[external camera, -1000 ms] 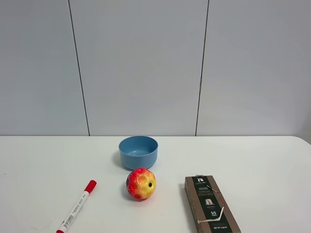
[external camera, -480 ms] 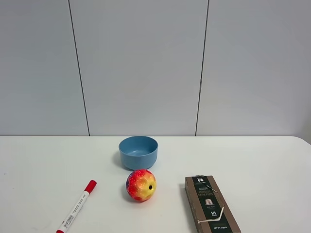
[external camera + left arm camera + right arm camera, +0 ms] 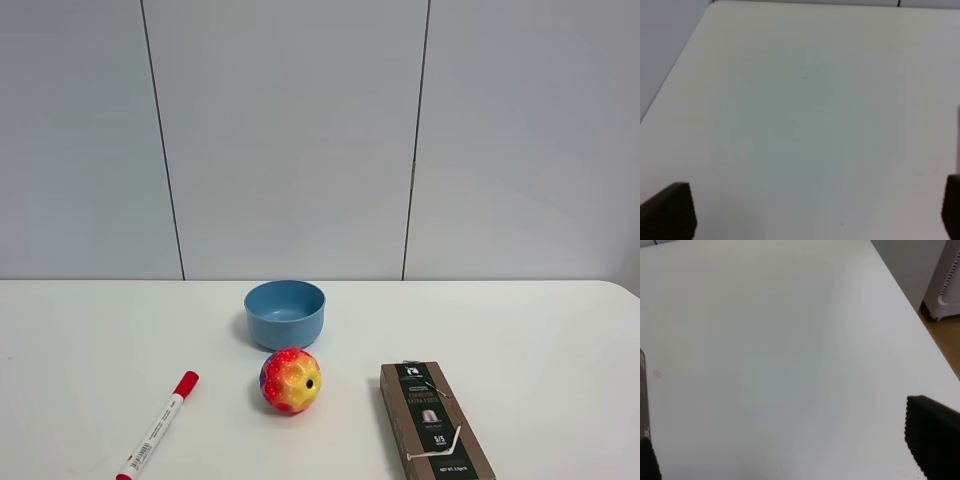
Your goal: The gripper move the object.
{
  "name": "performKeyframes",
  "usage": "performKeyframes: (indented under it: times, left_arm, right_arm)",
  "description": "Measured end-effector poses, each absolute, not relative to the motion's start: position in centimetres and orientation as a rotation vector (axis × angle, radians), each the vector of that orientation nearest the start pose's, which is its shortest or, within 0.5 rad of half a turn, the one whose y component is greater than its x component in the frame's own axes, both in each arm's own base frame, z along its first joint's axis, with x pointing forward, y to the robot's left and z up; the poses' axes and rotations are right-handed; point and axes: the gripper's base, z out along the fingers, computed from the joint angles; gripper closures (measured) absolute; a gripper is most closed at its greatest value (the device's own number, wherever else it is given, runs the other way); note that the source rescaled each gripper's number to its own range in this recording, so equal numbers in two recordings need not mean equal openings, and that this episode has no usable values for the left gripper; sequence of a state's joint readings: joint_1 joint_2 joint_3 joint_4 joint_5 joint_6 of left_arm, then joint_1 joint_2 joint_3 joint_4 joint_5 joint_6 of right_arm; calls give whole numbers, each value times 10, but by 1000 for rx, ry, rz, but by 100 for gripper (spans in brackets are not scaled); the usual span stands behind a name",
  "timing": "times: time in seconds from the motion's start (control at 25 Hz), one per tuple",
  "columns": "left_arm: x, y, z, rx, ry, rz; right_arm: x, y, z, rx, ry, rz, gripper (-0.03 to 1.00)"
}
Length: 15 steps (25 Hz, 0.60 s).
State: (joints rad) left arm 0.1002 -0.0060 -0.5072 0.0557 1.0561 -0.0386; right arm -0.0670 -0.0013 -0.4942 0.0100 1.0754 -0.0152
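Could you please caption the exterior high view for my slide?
Rainbow ball on white table before blue bowl, between red-capped marker and brown box.

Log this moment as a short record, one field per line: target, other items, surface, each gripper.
target: rainbow ball, resting on the table just in front of the blue bowl, nothing gripping it
other items: blue bowl; red-capped marker to the ball's left; dark box to its right
surface: white table
left gripper: open, fingers spread over bare table
right gripper: open, dark box edge at one side of its view
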Motion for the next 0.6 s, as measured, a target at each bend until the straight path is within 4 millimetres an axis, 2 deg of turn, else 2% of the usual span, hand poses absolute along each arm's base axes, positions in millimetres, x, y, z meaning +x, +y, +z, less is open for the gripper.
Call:
performKeyframes:
  times: [0.6]
  left_arm:
    - [-7,4,280,-143,2022,105]
  right_arm:
    - [-5,1,274,53,2063,-39,-3]
